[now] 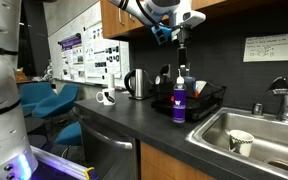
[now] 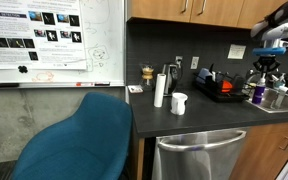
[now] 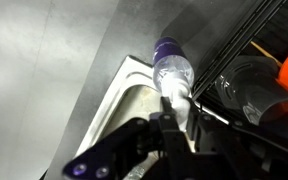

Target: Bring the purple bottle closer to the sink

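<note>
The purple bottle is clear with purple liquid and a white cap. It stands upright at counter level between the black dish rack and the sink. My gripper comes down from above and is shut on its cap and neck. In an exterior view the bottle is at the sink's near edge, under the gripper. In the wrist view the bottle points away from the fingers, with the sink corner beside it. I cannot tell whether the bottle touches the counter.
A cup lies in the sink and a faucet stands behind it. A kettle and a white mug are farther along the counter. A paper towel roll and the same mug stand near the counter's end. Blue chairs are beside it.
</note>
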Robot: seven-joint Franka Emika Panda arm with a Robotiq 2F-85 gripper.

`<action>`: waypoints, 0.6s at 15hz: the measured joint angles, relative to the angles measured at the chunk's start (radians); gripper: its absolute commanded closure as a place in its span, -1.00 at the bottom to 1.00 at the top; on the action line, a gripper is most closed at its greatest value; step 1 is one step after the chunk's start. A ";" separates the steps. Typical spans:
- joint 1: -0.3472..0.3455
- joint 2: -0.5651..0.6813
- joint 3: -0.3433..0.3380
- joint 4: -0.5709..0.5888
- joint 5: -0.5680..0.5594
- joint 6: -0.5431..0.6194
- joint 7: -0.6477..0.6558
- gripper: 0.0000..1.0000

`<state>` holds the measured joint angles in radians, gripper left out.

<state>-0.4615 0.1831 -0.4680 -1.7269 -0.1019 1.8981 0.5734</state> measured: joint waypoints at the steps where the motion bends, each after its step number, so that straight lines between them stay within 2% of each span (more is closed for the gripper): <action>1: -0.006 0.016 -0.001 0.014 0.019 0.003 -0.004 0.92; 7: -0.047 0.109 -0.003 0.096 0.109 0.010 -0.035 0.92; 8: -0.050 0.120 -0.003 0.106 0.115 0.010 -0.037 0.86; 9: -0.053 0.130 -0.003 0.117 0.120 0.010 -0.039 0.44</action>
<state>-0.5143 0.3133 -0.4713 -1.6097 0.0177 1.9082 0.5348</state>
